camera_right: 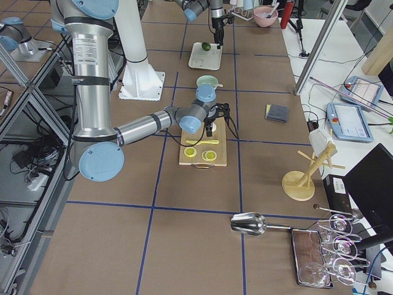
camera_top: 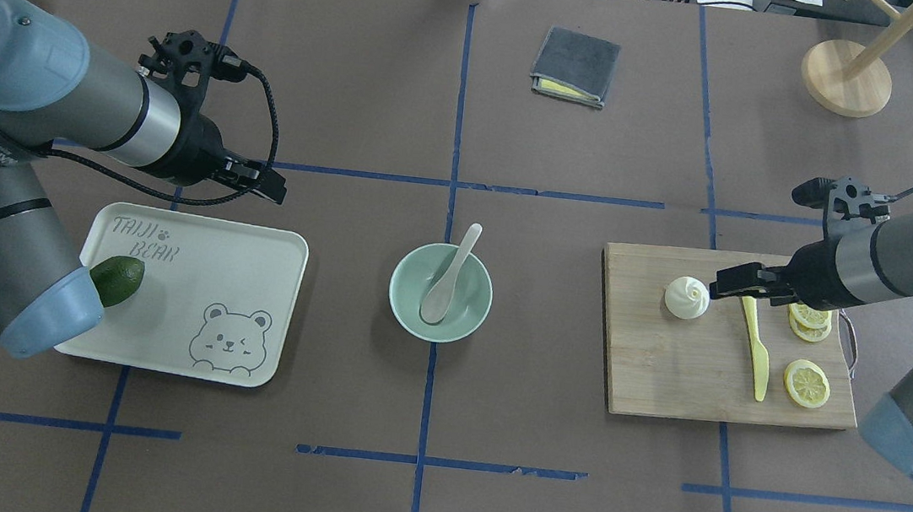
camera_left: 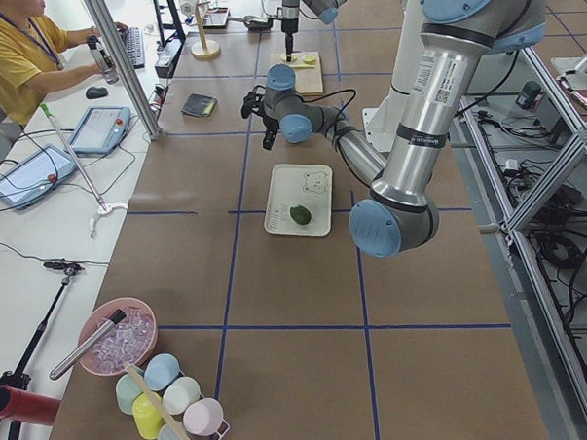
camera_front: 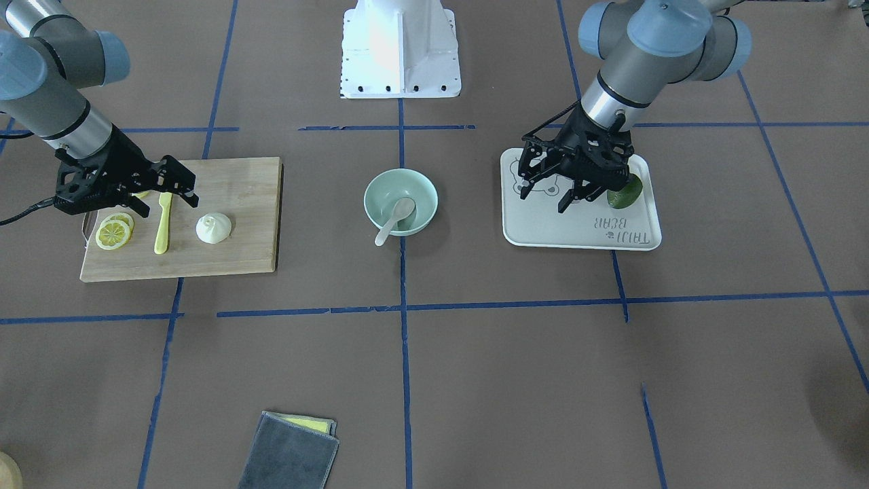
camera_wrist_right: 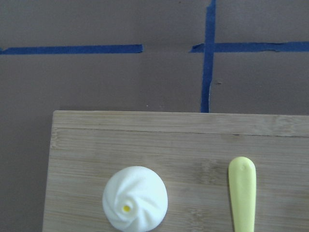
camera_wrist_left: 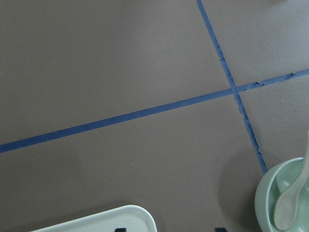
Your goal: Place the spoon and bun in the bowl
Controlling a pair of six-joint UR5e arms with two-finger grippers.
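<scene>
The off-white spoon (camera_front: 396, 219) lies in the mint-green bowl (camera_front: 422, 198) at the table's middle, scoop down inside and handle over the rim; both show in the overhead view, spoon (camera_top: 450, 276) and bowl (camera_top: 409, 306), and in the left wrist view, spoon (camera_wrist_left: 292, 203) and bowl (camera_wrist_left: 264, 193). The cream-white bun (camera_front: 214, 227) sits upright on the wooden cutting board (camera_front: 237, 204), also in the overhead view (camera_top: 686, 297) and the right wrist view (camera_wrist_right: 135, 199). My right gripper (camera_front: 190, 190) hovers open and empty just beside the bun. My left gripper (camera_front: 545, 197) is open and empty above the bear tray (camera_front: 577, 231).
A yellow plastic knife (camera_front: 163, 227) and lemon slices (camera_front: 113, 233) lie on the board by the right gripper. A dark green avocado (camera_front: 626, 193) rests on the tray. A folded grey cloth (camera_top: 574, 66) and a wooden stand (camera_top: 847, 72) sit on the far side.
</scene>
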